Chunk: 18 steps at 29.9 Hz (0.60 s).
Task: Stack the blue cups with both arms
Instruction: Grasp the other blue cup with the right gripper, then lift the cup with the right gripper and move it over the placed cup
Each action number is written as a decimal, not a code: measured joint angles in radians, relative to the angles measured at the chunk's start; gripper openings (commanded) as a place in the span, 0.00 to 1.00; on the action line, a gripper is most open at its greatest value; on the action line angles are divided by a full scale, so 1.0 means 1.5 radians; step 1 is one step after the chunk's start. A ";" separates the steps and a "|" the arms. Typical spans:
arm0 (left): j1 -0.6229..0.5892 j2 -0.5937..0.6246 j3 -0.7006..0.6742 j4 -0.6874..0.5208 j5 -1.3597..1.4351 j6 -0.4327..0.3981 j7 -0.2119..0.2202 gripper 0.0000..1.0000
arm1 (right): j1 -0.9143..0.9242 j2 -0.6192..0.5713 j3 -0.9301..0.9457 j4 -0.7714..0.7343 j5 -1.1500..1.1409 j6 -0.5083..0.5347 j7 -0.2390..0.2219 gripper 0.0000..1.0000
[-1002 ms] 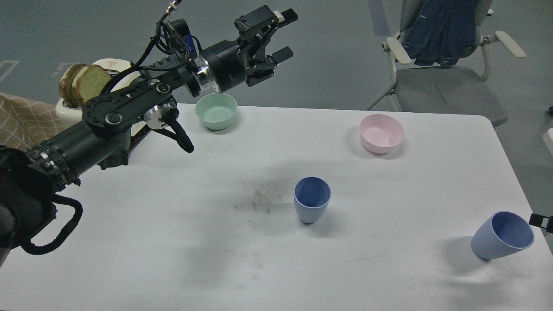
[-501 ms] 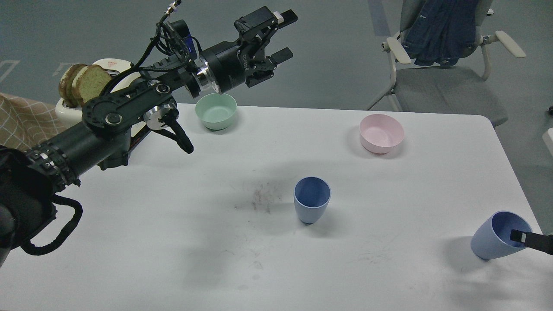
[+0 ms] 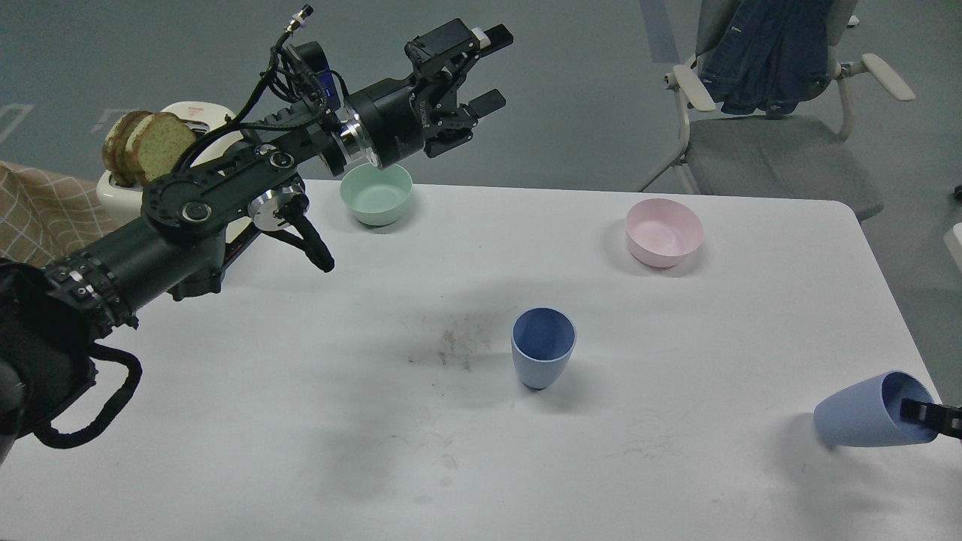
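Fingers (image 3: pixel 487 99) of your left gripper (image 3: pixel 488 69) stand apart in air, while your right gripper (image 3: pixel 930 415) reaches into the tilted blue cup (image 3: pixel 864 414), grip unclear.

Hardly any lettering, none of it readable

The left gripper (image 3: pixel 476 72) carries a small pale marking on its black body just behind the jaws, too small to make out (it may be a maker's name), and well back from the jaws, past the arm, the white toaster (image 3: pixel 197 114) has a faint red mark on its top edge, likewise unreadable; nothing else in view shows any text, number or sign
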 measured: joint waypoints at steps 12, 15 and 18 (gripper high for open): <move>-0.001 0.007 0.002 0.000 0.000 -0.001 0.002 0.95 | 0.233 0.095 0.017 -0.103 -0.095 0.062 -0.012 0.00; -0.002 0.009 0.003 0.000 0.000 -0.001 0.002 0.95 | 0.286 0.156 0.009 -0.142 -0.096 0.089 -0.012 0.00; -0.002 0.011 0.004 0.000 0.000 -0.001 0.003 0.95 | 0.384 0.234 -0.061 -0.171 -0.089 0.115 -0.011 0.00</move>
